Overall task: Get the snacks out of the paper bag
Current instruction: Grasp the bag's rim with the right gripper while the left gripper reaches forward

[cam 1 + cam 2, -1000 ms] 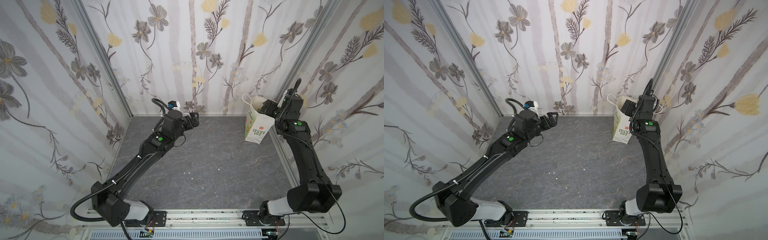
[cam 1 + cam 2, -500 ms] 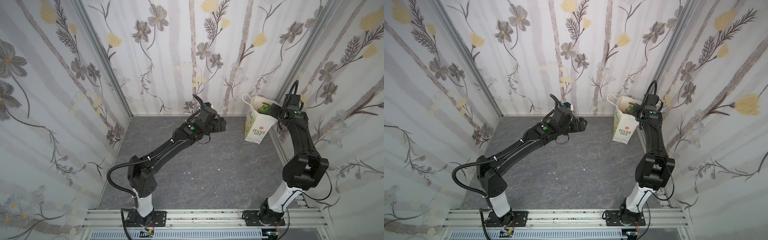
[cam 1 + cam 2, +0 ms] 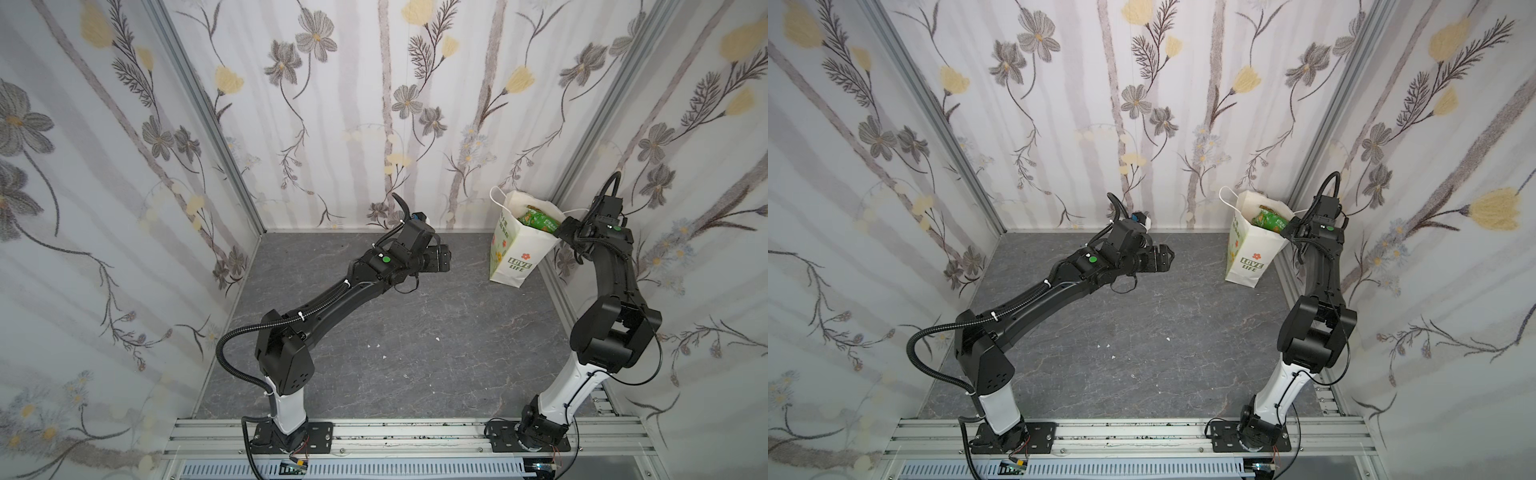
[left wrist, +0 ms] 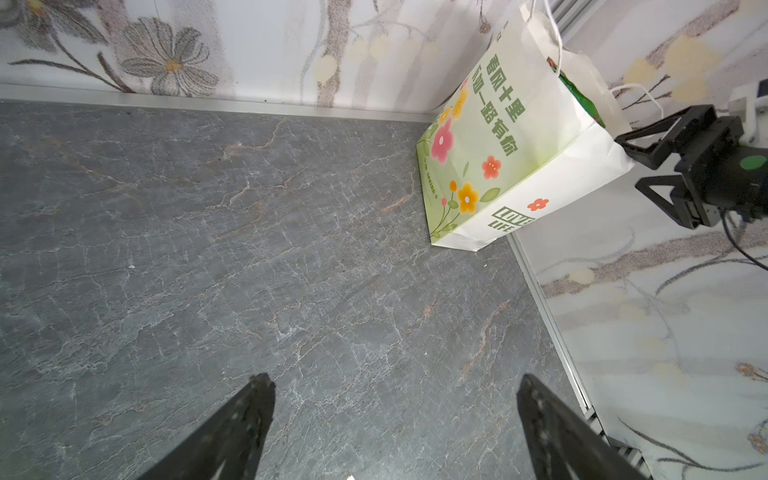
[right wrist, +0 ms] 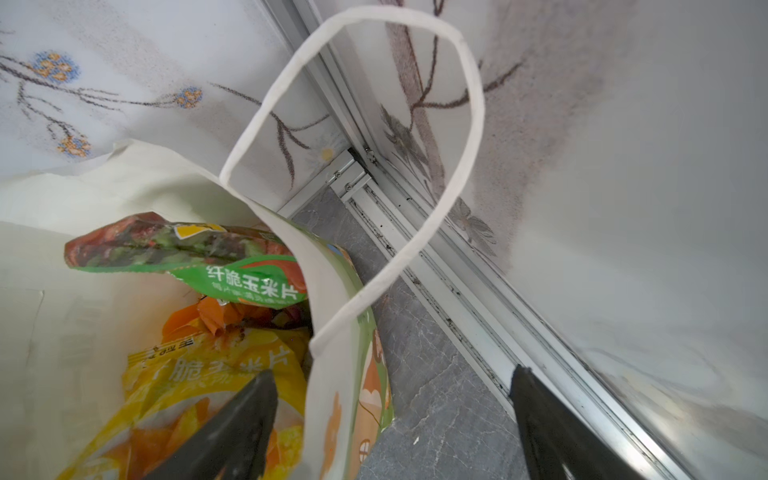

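Observation:
The white paper bag (image 3: pixel 517 249) (image 3: pixel 1250 253) (image 4: pixel 511 145) stands upright in the back right corner. Snacks fill it: a green packet (image 3: pixel 538 219) (image 3: pixel 1271 218) (image 5: pixel 249 274) lies on top, with an orange packet (image 5: pixel 216 316) and a yellow packet (image 5: pixel 199 382) under it. My right gripper (image 3: pixel 562 229) (image 3: pixel 1289 226) (image 4: pixel 631 162) (image 5: pixel 392 374) is open at the bag's right rim. One finger is inside over the yellow packet, the other outside, and the bag wall (image 5: pixel 332 374) runs between them. My left gripper (image 3: pixel 444 259) (image 3: pixel 1167 257) (image 4: pixel 394 378) hangs open above the bare floor, left of the bag.
Flowered walls close in the back and both sides, with an aluminium rail (image 5: pixel 478 291) along the floor just right of the bag. A cord handle (image 5: pixel 469 124) loops up from the bag's rim. Small white crumbs (image 3: pixel 378 345) lie mid-floor.
The left gripper has swung from the back left to the middle, facing the bag. The right gripper has drawn back from over the bag's mouth to its right rim, uncovering the green packet.

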Robot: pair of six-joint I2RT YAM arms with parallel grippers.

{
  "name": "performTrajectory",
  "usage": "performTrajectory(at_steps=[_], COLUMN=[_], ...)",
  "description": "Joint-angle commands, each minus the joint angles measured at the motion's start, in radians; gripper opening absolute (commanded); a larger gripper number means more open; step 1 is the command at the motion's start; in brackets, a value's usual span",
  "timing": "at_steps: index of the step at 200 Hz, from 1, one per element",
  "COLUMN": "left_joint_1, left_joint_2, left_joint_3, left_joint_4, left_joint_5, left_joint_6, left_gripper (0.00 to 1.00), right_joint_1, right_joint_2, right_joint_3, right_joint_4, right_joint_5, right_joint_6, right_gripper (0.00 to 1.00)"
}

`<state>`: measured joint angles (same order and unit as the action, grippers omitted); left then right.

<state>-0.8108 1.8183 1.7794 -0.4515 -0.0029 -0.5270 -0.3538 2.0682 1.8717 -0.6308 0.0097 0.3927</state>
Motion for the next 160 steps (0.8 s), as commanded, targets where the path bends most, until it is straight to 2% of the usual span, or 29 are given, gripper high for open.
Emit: performTrajectory(at_steps=[1,11,41,77,93,103,160], left_joint_1=[0.000,0.000,-0.001,-0.001,0.000,0.000,-0.003], left_joint_2=[-0.013,-0.019,-0.032,-0.052,-0.063,-0.071,-0.130], left_joint_3=[-0.006,-0.013,-0.034,-0.058,-0.066,-0.070,-0.117], left_joint_4=[0.002,0.005,0.011,0.021,0.023,0.025,0.033], left_joint_5=[0.003,0.000,-0.006,-0.009,-0.011,-0.012,-0.028], left_joint_6=[0.022,0.023,0.023,0.025,0.024,0.025,0.018], left_gripper=[0.92,0.92,0.93,0.93,0.94,0.94,0.96], right_joint_1=[-0.001,-0.001,-0.001,0.009,0.020,0.029,0.072], right_joint_2=[0.042,0.058,0.066,0.021,-0.018,-0.045,-0.200], right_joint_3=[0.044,0.054,0.066,0.031,-0.011,-0.039,-0.208], right_joint_4=[-0.020,-0.020,-0.020,-0.027,-0.018,-0.009,0.025], right_joint_5=[-0.098,-0.123,-0.159,-0.236,-0.270,-0.294,-0.371], right_joint_6=[0.029,0.038,0.060,0.057,0.058,0.058,0.067], right_gripper=[0.76,0.67,0.51,0.23,0.18,0.11,0.04])
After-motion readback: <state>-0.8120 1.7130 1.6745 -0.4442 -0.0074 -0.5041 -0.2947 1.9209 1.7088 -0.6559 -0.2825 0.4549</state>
